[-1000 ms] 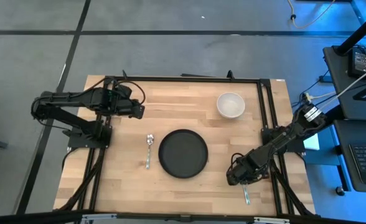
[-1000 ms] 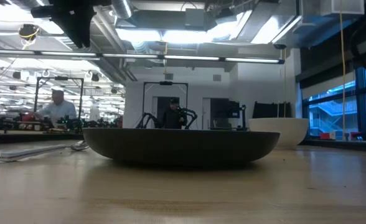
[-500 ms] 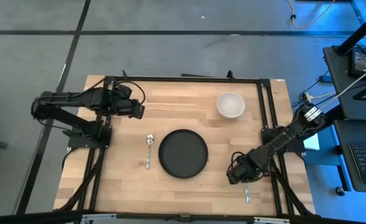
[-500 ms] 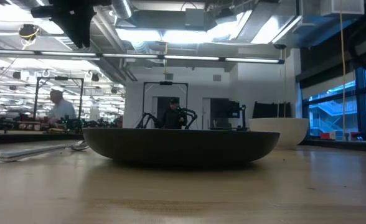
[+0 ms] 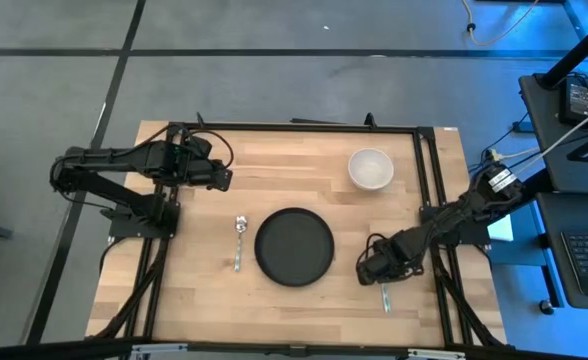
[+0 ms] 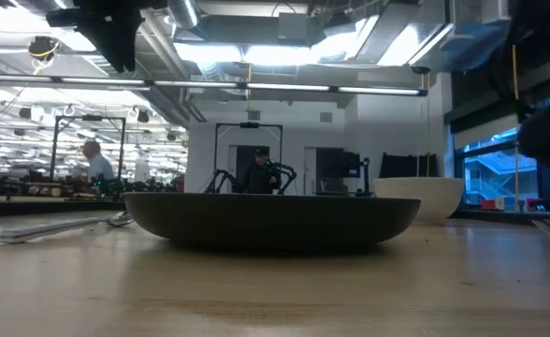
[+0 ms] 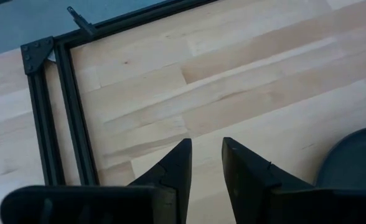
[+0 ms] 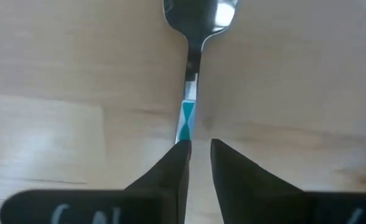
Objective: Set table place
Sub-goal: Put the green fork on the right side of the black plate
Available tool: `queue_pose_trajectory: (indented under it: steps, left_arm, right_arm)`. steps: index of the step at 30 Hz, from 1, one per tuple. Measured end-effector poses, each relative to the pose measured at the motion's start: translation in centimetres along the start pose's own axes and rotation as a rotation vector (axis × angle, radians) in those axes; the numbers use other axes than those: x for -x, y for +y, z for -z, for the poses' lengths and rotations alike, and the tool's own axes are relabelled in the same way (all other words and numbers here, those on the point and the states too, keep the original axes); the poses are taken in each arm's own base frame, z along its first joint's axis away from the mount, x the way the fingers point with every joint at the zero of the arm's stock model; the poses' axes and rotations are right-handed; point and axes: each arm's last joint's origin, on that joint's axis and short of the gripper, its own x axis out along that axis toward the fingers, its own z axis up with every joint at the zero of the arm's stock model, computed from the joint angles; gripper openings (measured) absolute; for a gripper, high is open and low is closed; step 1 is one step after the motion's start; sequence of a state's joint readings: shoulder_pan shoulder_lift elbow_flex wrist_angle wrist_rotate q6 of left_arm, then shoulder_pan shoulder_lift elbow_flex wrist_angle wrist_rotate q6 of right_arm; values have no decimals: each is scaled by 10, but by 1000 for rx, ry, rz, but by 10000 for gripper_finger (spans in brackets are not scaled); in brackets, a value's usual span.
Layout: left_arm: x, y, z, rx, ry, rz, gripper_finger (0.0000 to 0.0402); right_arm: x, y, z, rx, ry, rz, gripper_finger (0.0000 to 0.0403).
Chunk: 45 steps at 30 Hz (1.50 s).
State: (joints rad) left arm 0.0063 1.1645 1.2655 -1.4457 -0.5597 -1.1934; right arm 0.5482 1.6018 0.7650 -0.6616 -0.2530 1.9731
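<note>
High view: straight down over whole pale wood-strip table (image 5: 304, 170). Low view: tabletop level, facing room. Both share round black plate (image 5: 294, 246). Wrist views: close, angled at tabletop.

The middle of the table (image 5: 304, 165) is taken by a black plate (image 5: 294, 246), with a spoon (image 5: 239, 241) just left of it and a fork (image 5: 384, 296) near its right. A white bowl (image 5: 371, 168) stands at the far right. Bare wood lies open along the far edge and the near left.
</note>
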Motion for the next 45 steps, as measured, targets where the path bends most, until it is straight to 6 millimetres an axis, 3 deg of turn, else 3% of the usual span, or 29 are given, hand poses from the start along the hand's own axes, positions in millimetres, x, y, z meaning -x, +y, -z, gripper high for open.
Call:
queue_pose_trajectory:
  steps: [6,10,15,23,45]
  left_arm:
    - [0,0,0,-1,1,0,82]
    - [0,0,0,-2,1,0,82]
    - [0,0,0,-3,1,0,82]
    - [0,0,0,-5,2,-3,82]
    - [0,0,0,-3,1,-1,82]
  right_arm:
    - [18,-2,-10,51,-56,41,72]
    - [40,3,-5,58,-116,-28,72]
    - [46,7,-1,59,-105,-54,71]
    - [44,-7,1,-1,-99,71,71]
    - [15,0,19,0,-137,66,71]
